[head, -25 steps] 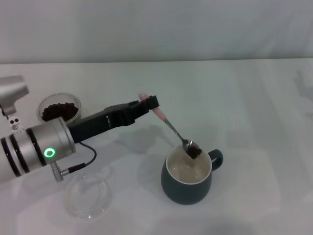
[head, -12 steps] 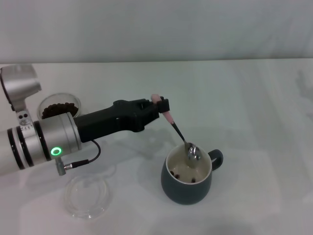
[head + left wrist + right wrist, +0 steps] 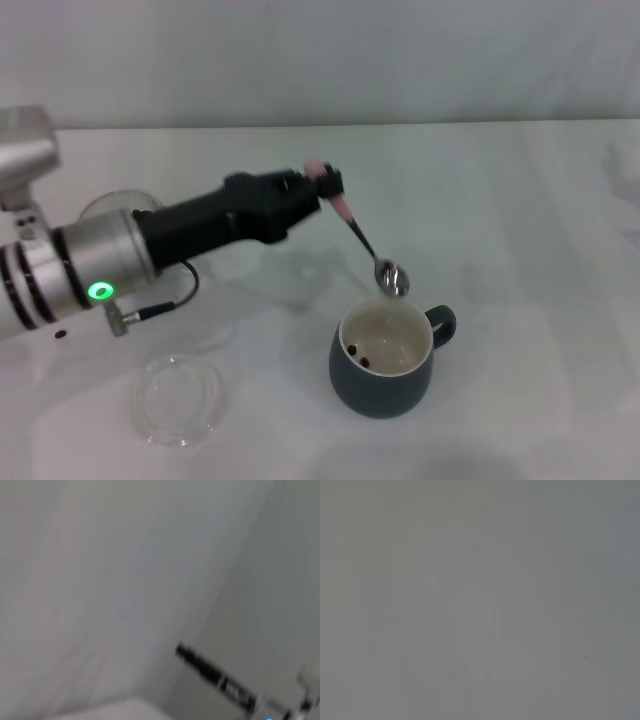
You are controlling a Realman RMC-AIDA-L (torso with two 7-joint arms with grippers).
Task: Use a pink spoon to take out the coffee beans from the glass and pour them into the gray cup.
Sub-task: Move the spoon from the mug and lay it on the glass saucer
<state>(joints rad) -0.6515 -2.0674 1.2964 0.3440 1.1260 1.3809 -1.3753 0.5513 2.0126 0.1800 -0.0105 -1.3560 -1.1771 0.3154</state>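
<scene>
Two coffee beans (image 3: 358,355) lie inside the gray cup (image 3: 383,385), dark against its cream-white bottom. The cup stands upright on the white desk (image 3: 520,240) near the front, its small loop handle turned toward the robot's right. To its left, nearer the front edge, a flat clear glass dish (image 3: 180,398) rests on the desk, well apart from the cup.

Just above and behind the cup's rim hangs the metal bowl of the pink spoon (image 3: 362,240), clear of the cup and with no beans showing in it. The spoon slopes up and back toward the left, its pale pink handle ending in the left pincer (image 3: 328,189), which is clamped together on that handle. The left arm reaches in from the robot's left side, a green light glowing on its silver section.

Behind that arm, the rim of the glass (image 3: 112,206) peeks out; its contents are hidden by the arm.

Neither wrist view shows anything identifiable of the task, and the right pincer appears only in the left wrist view.
</scene>
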